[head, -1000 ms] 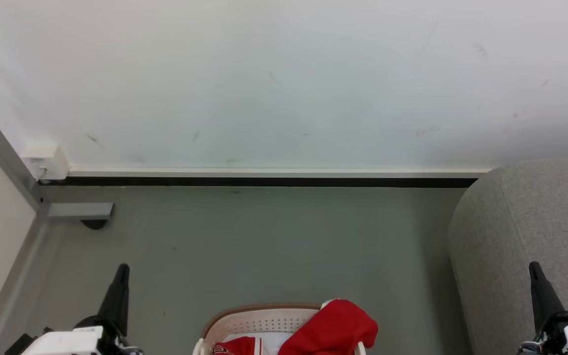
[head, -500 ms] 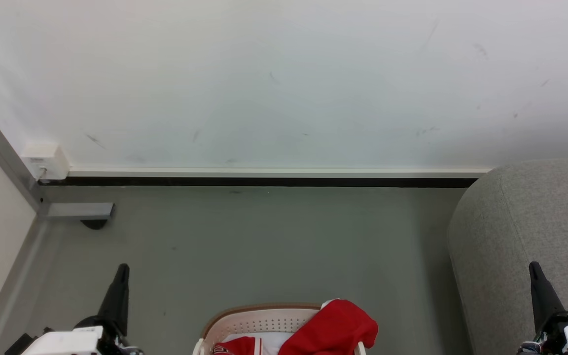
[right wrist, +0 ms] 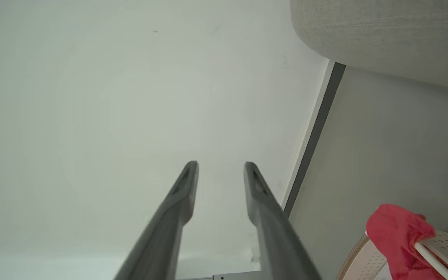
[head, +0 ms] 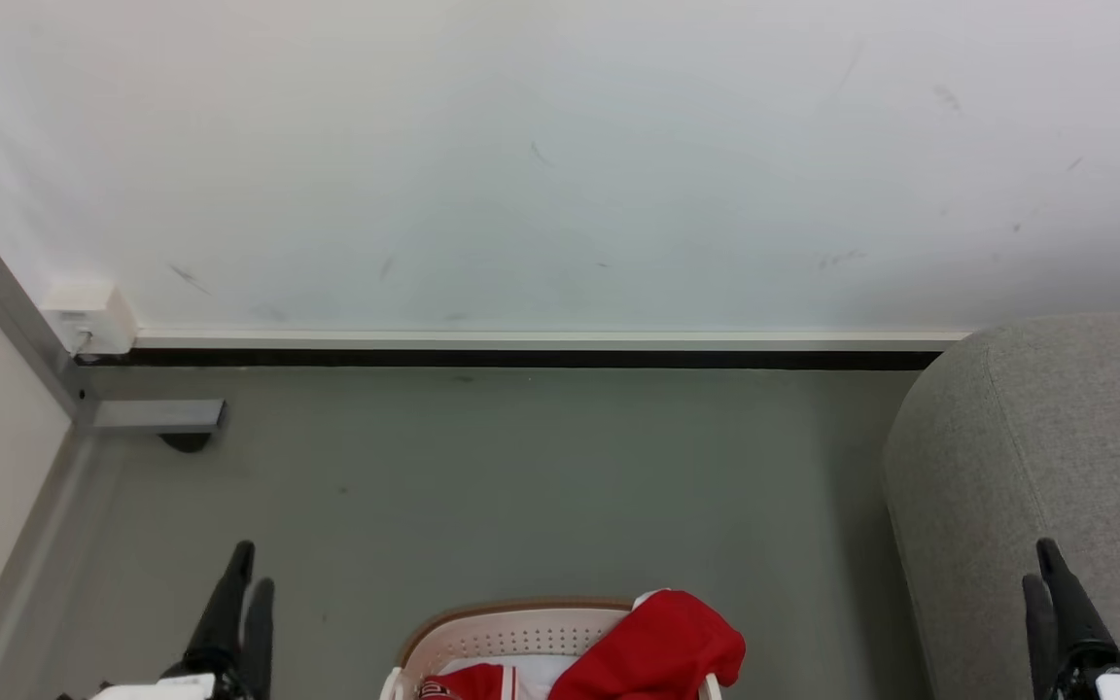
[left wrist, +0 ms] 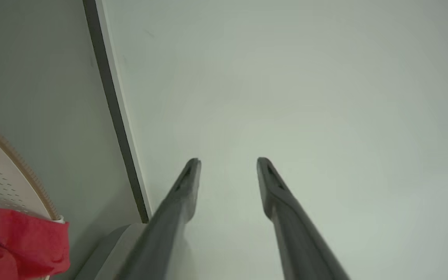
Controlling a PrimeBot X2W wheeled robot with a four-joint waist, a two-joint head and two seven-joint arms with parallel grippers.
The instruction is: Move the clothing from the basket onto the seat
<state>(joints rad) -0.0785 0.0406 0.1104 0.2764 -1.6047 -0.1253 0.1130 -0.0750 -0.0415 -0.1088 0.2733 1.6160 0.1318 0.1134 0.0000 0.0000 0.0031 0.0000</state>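
Fingers of left gripper [head: 255, 569] parted, nothing between them; head view, lower left, over grey floor [head: 521, 467]. Right gripper [head: 1036, 562] lower right, fingers also parted and empty, in front of seat [head: 1056, 428]. Basket [head: 507, 614] at bottom centre on floor, between both grippers, cut by frame edge. Clothing [head: 667, 647] red, in basket, one piece heaped over its right rim; a red-and-white piece sits lower inside. Seat to basket's right, apart from it, near wall [head: 521, 146]. Black skirting strip [head: 521, 358] along wall foot. Metal post [head: 11, 321] and white box [head: 88, 316] at far left.

Left wrist view: both fingers spread fairly wide, empty, pointing at wall. Basket rim at left edge, red clothing hanging over it in bottom left corner. Fingers touch neither.

Right wrist view: fingers apart, slightly narrower gap, empty, pointing at wall. Seat at top right. Clothing and basket in bottom right corner, red fabric draped over a white handle, clear of the fingers.
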